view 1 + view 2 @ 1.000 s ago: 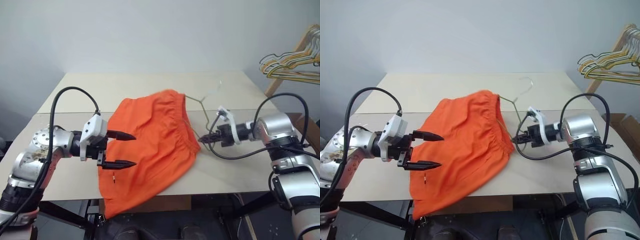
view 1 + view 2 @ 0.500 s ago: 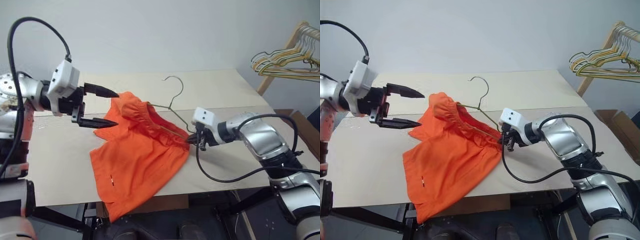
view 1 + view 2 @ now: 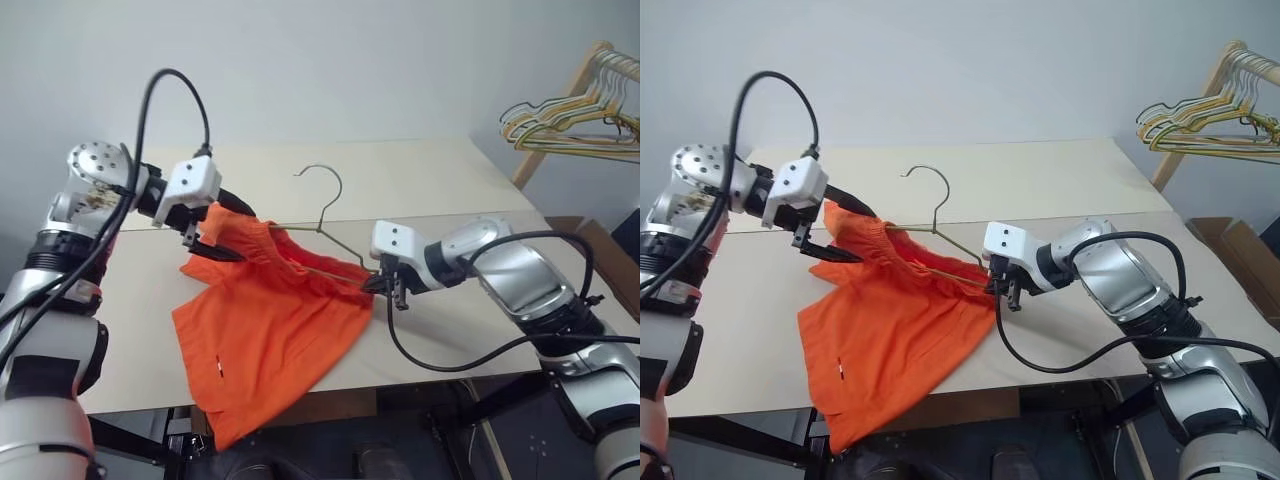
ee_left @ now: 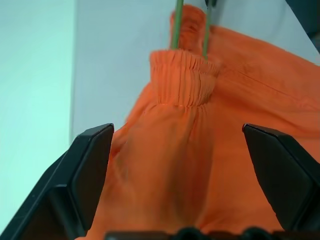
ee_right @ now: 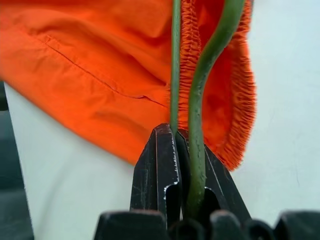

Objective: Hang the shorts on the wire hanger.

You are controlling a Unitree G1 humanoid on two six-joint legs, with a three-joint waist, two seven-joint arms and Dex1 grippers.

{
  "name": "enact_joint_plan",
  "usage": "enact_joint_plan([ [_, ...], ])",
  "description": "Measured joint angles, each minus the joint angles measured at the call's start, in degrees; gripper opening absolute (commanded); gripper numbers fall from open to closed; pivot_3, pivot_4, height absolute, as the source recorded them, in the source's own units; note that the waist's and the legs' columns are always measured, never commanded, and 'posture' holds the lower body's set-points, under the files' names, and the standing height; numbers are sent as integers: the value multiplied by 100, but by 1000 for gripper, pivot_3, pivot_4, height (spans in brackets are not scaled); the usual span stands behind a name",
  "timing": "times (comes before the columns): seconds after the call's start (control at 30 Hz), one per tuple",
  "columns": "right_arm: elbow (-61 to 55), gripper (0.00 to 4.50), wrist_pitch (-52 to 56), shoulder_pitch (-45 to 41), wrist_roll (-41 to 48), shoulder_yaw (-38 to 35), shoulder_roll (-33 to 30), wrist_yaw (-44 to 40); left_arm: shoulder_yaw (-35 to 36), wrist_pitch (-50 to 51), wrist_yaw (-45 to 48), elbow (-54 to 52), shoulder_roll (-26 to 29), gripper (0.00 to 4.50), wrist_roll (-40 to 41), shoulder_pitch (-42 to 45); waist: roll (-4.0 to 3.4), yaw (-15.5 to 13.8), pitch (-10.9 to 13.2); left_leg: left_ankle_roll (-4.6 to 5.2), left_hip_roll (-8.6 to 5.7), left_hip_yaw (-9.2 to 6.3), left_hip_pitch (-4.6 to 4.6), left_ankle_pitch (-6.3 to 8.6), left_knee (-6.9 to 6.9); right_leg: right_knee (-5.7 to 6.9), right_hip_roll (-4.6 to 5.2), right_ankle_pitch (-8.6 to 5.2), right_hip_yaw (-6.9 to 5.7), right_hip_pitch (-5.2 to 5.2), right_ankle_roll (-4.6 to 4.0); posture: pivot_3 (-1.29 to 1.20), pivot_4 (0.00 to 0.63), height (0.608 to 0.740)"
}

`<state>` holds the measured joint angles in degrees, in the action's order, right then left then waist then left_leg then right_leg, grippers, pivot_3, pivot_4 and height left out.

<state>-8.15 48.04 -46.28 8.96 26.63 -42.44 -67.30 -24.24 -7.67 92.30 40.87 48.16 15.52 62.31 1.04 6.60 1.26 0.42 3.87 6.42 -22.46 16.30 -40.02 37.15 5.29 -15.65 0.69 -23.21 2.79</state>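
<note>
Shorts (image 3: pixel 275 320) lie centre-left of frame on the table (image 3: pixel 440 190), lower edge hanging over the table's near edge. Wire hanger (image 3: pixel 322 215) sits centre frame, hook up and behind the shorts, its wires running into the waistband. Left gripper (image 3: pixel 222 228) at the shorts' upper left; right gripper (image 3: pixel 374 282) at their right, on the hanger. Bunch of hangers (image 3: pixel 570 125) upper right.

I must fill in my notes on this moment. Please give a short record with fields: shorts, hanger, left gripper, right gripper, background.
shorts: the shorts lie on the table, waistband raised on the wire
hanger: the wire hanger is threaded through the waistband, hook up
left gripper: the left gripper is open, at the waistband's end
right gripper: the right gripper is shut on the wire hanger's corner
background: a bunch of hangers on a wooden rack
</note>
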Motion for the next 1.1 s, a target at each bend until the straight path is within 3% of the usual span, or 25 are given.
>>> enact_joint_plan([
  [0.17, -76, 0, 35, -6, -52, 45, -33, -18, -98, -245, 0, 352, -377, 4484, -331, 31, 0, 64, 0, 0, 0, 0, 0, 0, -4, 2, 0, 0, -1, 0, 0, -136, 0, 740],
  [0.3, -146, 0, 71, -7, -89, 118, -61, -49, -441, -463, 1, 414, -300, 4484, -528, 45, 0, 136, 0, 0, 0, -1, 0, 0, -4, 2, 0, 0, 2, -1, 1, -138, 0, 740],
  [0.73, -152, 0, 246, -171, -88, 154, -37, -111, -355, -800, 2, 840, -480, 130, -883, 47, 0, 210, 0, 2, 0, -5, -1, 1, -8, 5, 1, -1, 0, -1, 2, -139, 0, 740],
  [0.9, -229, 0, 247, -207, -150, 157, -61, -39, -280, -783, 2, 872, -493, 34, -879, 45, 0, 215, 0, 2, 1, -6, -2, 1, -8, 6, 1, -1, 1, -1, 2, -145, 0, 740],
  [1.1, -384, 1713, 24, -15, -346, 144, -70, 304, -183, -465, 2, 659, -541, 0, -716, -62, 0, 218, 0, 2, 1, -7, -2, 1, -9, 6, 2, -1, 1, -1, 2, -153, 0, 740],
])
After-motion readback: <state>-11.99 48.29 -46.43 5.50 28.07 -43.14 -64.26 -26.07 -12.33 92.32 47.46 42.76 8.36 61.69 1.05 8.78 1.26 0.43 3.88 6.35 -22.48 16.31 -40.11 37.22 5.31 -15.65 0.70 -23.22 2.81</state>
